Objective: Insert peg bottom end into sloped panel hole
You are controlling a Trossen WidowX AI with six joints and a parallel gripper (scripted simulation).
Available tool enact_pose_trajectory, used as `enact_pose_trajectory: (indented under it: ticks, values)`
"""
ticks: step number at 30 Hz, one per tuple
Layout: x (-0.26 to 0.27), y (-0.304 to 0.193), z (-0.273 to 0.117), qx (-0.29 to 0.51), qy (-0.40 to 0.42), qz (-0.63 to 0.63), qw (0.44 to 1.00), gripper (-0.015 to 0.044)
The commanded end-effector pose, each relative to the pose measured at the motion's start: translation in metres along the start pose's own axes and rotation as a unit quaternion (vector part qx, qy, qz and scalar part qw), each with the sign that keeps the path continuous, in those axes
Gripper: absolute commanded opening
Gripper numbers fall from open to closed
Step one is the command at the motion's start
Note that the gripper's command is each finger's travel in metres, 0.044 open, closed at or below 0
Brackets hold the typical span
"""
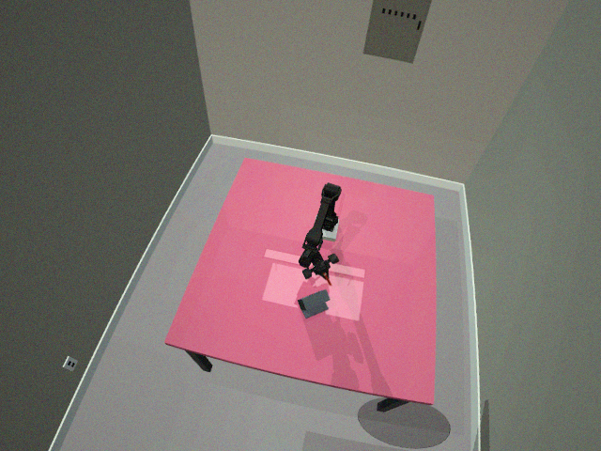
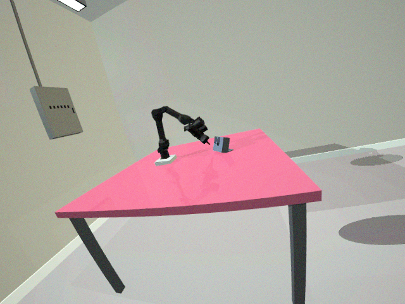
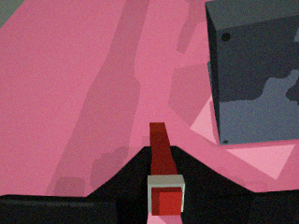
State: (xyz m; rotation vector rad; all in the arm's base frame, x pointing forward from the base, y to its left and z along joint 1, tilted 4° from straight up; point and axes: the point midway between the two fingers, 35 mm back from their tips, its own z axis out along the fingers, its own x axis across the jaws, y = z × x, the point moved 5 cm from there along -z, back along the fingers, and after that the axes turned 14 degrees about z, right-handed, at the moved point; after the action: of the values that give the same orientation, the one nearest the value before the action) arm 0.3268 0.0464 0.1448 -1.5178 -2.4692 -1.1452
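Note:
The red peg (image 1: 328, 280) (image 2: 208, 143) (image 3: 163, 161) has flat sides and a pale collar around its near end. My gripper (image 1: 324, 272) (image 2: 205, 140) (image 3: 160, 152) is shut on the peg and holds it tilted above the table, its free end pointing forward and down. The blue-grey sloped panel block (image 1: 314, 303) (image 2: 221, 144) (image 3: 257, 61) stands just beyond the peg tip, to the right in the wrist view. The peg does not touch it. Shadows cross the panel's face, and I cannot make out the hole clearly; the wrist view cuts off the face's right part.
The pink table (image 1: 233, 301) (image 2: 130, 199) (image 3: 42, 107) carries the arm and the panel block. The arm's white base plate (image 1: 331, 238) (image 2: 166, 160) lies well behind the gripper. Shadows of the arm and block fall across the table top.

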Motion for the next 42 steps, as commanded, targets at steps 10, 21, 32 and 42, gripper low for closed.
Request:
enact_pose_trajectory:
  ticks: [10, 21, 32, 42]
  values:
    - [-0.014, -0.005, -0.007, -0.032, 0.006, -0.009, 0.999, 0.0000]
    - [-0.026, -0.008, -0.015, -0.061, 0.007, -0.019, 0.998, 0.0000]
    - [-0.038, -0.011, -0.023, -0.089, 0.006, -0.029, 0.996, 0.0000]
    - [-0.047, -0.015, -0.031, -0.115, 0.004, -0.040, 0.993, 0.0000]
